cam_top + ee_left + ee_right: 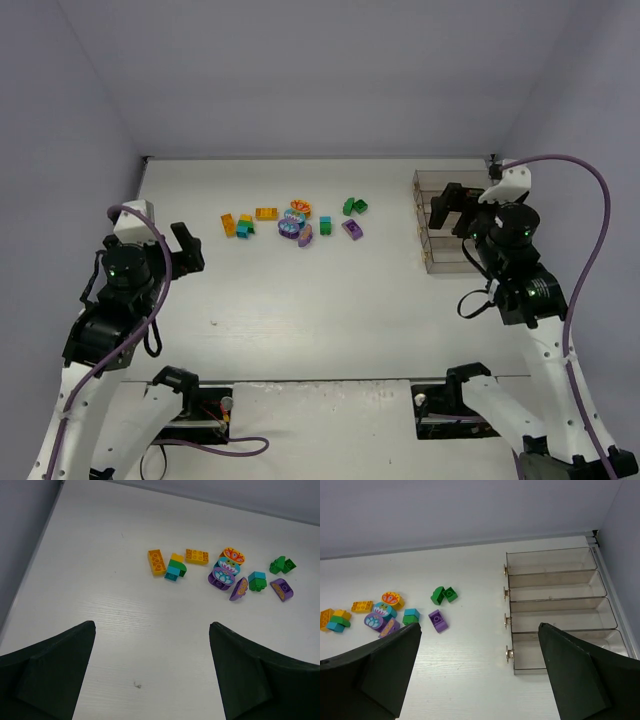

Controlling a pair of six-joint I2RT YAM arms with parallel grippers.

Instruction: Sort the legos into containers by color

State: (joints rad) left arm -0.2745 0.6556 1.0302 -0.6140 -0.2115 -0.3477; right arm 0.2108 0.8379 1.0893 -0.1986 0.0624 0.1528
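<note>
Soft, even white light on a pale table [300,310]; all three views were bright and mostly sharp.
Shadows were faint and short beneath the legos [226,571], which stayed crisp and vivid. The clear containers [555,605] caught thin bright lines along their edges. In the wrist views the left gripper [152,624] and right gripper [479,625] were dark, soft-edged and slightly out of focus. The walls [330,70] dimmed to lavender grey.

1. Top external: high and distant at 6 o'clock, looking down on the whole table [330,310].
2. Left wrist: nearer, legos [225,571] at 1 o'clock.
3. Right wrist: containers [552,574] at 3 o'clock, same legos at 9.
</note>
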